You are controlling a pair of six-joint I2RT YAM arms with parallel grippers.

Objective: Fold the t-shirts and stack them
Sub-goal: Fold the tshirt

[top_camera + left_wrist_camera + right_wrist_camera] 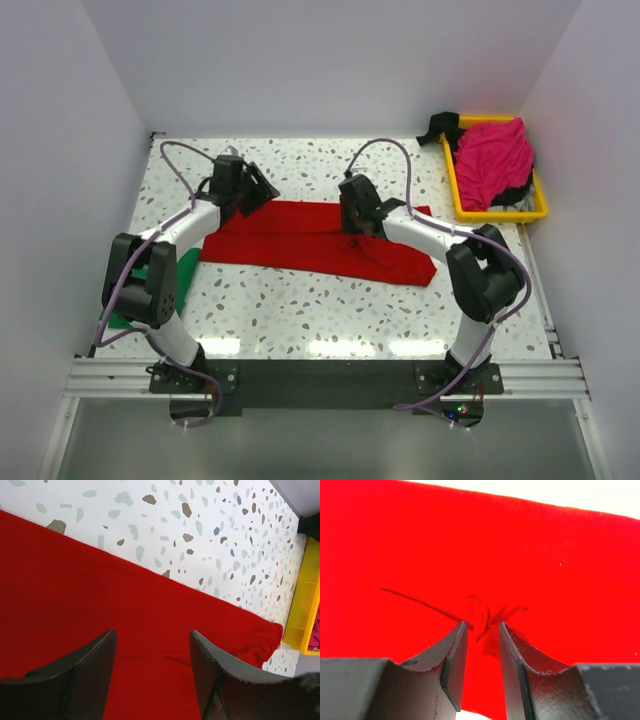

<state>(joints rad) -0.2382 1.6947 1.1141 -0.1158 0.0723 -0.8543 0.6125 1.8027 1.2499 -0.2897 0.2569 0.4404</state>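
Observation:
The red t-shirt (310,240) lies as a long folded strip across the middle of the table. It fills the left wrist view (75,595) and the right wrist view (470,545). My left gripper (258,188) hovers over its left end, open and empty (152,632). My right gripper (356,235) hovers a little above the strip's right half, its jaws closing just above a puckered fold of red cloth (482,623). The green t-shirt (185,275) lies at the left edge, mostly hidden under my left arm. The magenta-pink t-shirt (495,160) is heaped in the yellow tray (497,212).
The yellow tray stands at the back right by the wall; it also shows in the left wrist view (302,600). A black cloth (440,125) hangs over its back left corner, and dark and pale cloth lies under the pink shirt. White walls close in three sides.

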